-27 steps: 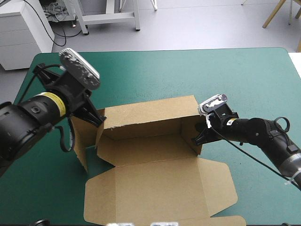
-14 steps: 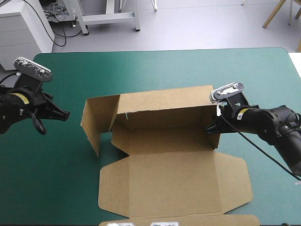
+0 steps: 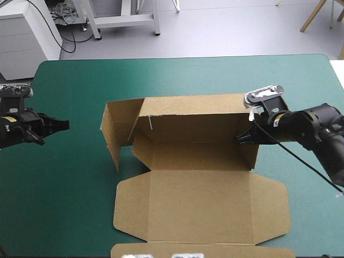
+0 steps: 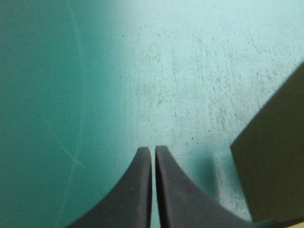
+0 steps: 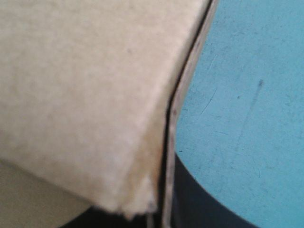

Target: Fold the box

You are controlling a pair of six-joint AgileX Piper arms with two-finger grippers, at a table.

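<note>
Retreating to table left edge, left gripper pressed together, empty; box mid-table, slid rightward; right gripper clamped on its right wall; left flap needs tucking.

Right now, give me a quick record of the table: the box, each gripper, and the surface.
box: brown, half folded; back wall and right end wall up, left end flap swung outward, lid flat toward the near edge
right gripper: shut on the right end wall
left gripper: shut, empty, over bare cover left of the box, apart from it
cover: teal-green
</note>
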